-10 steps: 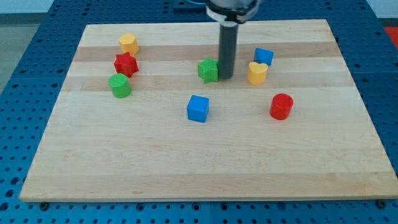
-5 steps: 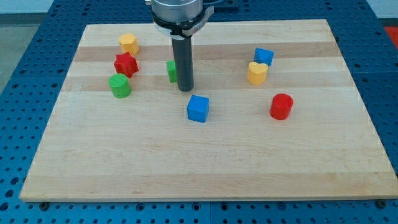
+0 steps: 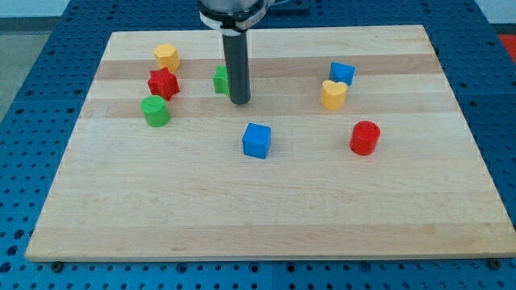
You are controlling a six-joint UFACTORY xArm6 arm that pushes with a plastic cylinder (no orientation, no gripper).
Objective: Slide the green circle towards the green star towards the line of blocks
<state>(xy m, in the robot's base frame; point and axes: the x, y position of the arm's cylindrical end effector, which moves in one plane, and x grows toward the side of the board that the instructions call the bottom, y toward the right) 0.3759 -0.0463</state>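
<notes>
My tip (image 3: 239, 101) is a plain rod; it has no jaws, so it holds nothing and can only push. It sits on the counter (image 3: 266, 209), touching the right side of the green star (image 3: 220, 80), which is partly hidden behind the rod. The green circle (image 3: 155, 111) is off to the view's left and a bit lower, under the red star (image 3: 163, 82) and yellow block (image 3: 167, 56). To push it toward the star, I think my tip must go around to its far left side.

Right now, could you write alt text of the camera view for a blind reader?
My tip stands just right of the green star, partly hiding it, on a wooden board. At the left sit a yellow block, red star and green circle.
</notes>
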